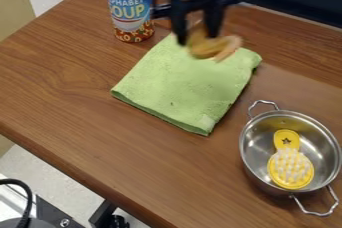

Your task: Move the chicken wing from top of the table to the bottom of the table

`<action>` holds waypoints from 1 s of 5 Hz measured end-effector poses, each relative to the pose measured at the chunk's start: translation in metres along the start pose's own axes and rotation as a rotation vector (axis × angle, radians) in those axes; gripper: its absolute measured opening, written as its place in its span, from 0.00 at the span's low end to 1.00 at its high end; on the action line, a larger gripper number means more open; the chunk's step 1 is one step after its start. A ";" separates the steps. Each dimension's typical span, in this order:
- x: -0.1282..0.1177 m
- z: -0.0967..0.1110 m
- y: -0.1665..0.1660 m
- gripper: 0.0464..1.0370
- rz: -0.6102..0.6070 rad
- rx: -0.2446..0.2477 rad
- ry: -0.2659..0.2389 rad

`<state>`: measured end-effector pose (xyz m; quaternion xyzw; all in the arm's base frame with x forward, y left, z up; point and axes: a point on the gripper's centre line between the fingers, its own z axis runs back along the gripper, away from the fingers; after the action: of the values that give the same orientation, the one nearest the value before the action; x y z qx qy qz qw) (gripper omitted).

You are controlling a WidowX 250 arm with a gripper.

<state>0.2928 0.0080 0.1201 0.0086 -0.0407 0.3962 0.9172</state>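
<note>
My gripper (195, 31) hangs over the upper part of the table (73, 79), near the top edge of the green cloth. It is shut on the chicken wing (212, 47), a blurred tan-orange piece whose lower part sticks out below and to the right of the fingers. The wing appears held above the cloth's upper end; its exact height cannot be told. The upper part of the wing is hidden between the fingers.
A folded green cloth (184, 82) lies at the upper middle. A soup can (130, 9) stands upright to its left. At the lower right is a metal pot (257, 164) with a yellow brush (287, 164) inside. The table's front edge runs diagonally along the lower left.
</note>
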 end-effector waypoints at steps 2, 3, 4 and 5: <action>-0.035 -0.027 0.057 0.48 -0.179 0.035 -0.007; -0.050 -0.045 0.066 0.47 -0.237 0.061 -0.015; -0.059 -0.055 0.061 0.48 -0.245 0.043 -0.024; -0.069 -0.068 0.055 0.48 -0.237 0.043 -0.029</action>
<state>0.2105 -0.0008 0.0457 0.0390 -0.0443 0.2855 0.9565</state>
